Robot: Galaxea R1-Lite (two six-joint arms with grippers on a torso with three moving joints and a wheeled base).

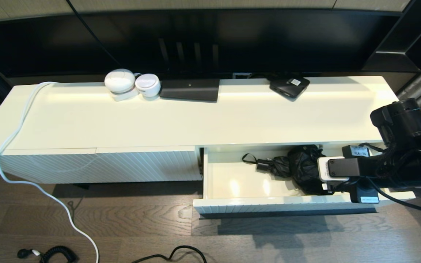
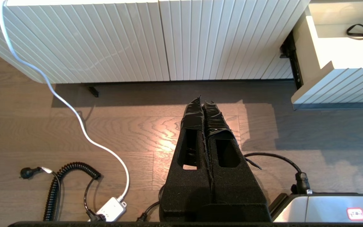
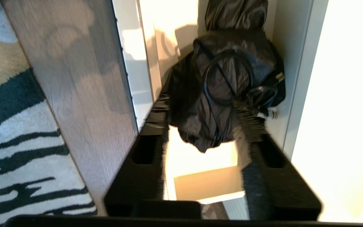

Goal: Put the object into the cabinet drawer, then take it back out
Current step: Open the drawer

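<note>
Inside drawer (image 1: 232, 199), right claw (image 3: 200, 126) (spread) straddling umbrella (image 3: 228, 91)

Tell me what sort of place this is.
Probably a home living room: a long glossy cream media cabinet with ribbed fronts beneath a big dark screen, on grey-brown wood flooring, with a black-and-white patterned rug alongside.

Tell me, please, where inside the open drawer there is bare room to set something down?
In the cabinet drawer, the glossy floor is bare between its left wall and the folded black umbrella, whose strap reaches a little that way. The right half is crowded: the umbrella lies there with the open right gripper around it. The left gripper hangs shut over the floor.
</note>
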